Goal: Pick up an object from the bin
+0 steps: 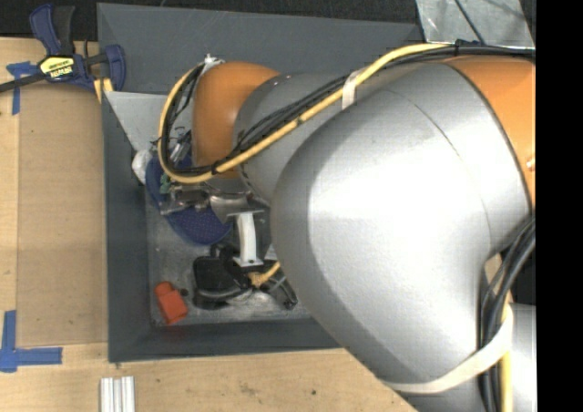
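Camera view: arm (392, 219) stretches from right, wrist (223, 114) above bin (123, 292) left side.

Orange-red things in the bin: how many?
1: an orange-red block at the bin floor's lower-left corner. The arm covers much of the bin, so others may be hidden.

The bin (127, 246) is matt grey metal, its floor scuffed and speckled. The arm (392, 219) has a smooth silver shell with a soft sheen; its orange cover (223, 105) is glossy. The small red block (169, 303) looks like matt plastic, the black thing (214, 278) beside it shiny.
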`<move>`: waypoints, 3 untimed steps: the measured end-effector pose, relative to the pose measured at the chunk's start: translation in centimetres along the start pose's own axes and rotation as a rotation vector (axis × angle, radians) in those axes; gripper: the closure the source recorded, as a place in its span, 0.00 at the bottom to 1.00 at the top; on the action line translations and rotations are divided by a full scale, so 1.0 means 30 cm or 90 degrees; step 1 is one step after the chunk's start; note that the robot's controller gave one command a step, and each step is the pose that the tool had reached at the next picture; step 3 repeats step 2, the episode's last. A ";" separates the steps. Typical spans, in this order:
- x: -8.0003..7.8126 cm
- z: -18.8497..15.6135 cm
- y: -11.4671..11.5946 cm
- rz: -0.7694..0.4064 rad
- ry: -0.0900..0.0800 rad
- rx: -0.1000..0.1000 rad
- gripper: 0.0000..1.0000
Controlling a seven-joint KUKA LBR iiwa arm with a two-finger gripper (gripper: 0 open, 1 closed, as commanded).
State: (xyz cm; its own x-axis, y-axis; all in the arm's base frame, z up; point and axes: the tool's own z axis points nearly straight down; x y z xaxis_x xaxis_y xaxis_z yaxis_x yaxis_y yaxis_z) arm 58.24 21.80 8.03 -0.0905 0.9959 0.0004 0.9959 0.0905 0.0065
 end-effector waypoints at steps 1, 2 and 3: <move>-0.001 -0.168 0.005 -0.003 0.001 0.003 1.00; -0.004 -0.347 0.011 -0.006 0.000 0.001 1.00; -0.004 -0.347 0.011 -0.006 0.000 0.001 1.00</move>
